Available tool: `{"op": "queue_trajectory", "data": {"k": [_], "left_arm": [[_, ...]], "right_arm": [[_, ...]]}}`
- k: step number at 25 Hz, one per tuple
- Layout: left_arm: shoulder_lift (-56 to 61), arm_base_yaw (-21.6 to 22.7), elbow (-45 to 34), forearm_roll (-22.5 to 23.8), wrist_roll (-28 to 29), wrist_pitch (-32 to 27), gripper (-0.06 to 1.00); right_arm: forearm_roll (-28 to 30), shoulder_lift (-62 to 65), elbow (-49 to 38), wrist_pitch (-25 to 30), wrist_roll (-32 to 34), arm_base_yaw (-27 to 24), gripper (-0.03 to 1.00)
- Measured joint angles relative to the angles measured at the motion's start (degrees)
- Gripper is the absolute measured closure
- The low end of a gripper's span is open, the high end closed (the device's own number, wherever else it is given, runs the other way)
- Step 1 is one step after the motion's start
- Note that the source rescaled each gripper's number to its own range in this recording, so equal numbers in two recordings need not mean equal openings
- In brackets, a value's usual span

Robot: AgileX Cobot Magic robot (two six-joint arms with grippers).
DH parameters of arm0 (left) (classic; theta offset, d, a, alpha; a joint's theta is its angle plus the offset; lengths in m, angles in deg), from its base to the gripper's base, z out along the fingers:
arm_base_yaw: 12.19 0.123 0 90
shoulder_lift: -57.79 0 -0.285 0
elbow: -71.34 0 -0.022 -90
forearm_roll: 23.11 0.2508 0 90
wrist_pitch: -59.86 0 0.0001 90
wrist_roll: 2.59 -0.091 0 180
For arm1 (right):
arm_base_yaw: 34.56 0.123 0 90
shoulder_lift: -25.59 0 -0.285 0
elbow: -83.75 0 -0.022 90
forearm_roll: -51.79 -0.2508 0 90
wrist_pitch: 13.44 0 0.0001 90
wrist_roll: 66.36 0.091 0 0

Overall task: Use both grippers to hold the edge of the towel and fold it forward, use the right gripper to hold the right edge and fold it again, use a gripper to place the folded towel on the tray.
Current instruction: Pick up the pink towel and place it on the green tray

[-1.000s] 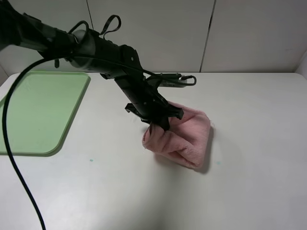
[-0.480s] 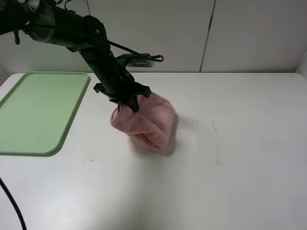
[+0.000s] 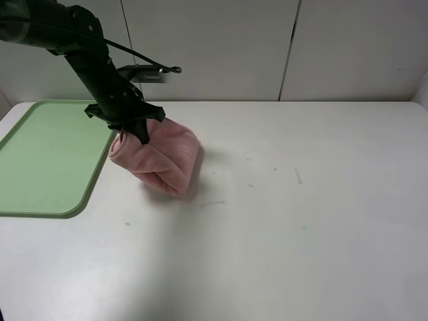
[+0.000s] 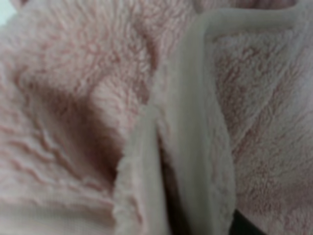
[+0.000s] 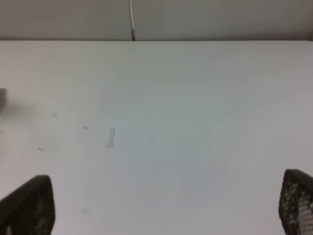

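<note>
Towel first: we've got it folded into a chunky pink bundle, pinched at its top by the left gripper, jaws nearly closed on the cloth. The left wrist view is nothing but pink fluff and hem. It hangs just beside the tray's right rim, its lower end at the table, so we'd say the next move is a short carry leftward, long axis across. The right gripper sits wide open over bare table, holding nothing. Plenty of open tray beyond.
</note>
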Motion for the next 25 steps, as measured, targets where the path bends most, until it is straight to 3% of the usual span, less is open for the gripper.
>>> {"op": "queue_trajectory", "data": {"k": [10,25], "left_arm": [[0.00,9.47,0.00,8.69,4.34,-1.57,0.81],[0.00,19.65,0.00,14.84,4.89,-1.14,0.81]], "right_arm": [[0.00,0.00,0.00,0.00,0.00,0.00,-0.03],[-0.02,0.00,0.00,0.00,0.00,0.00,-0.03]]}}
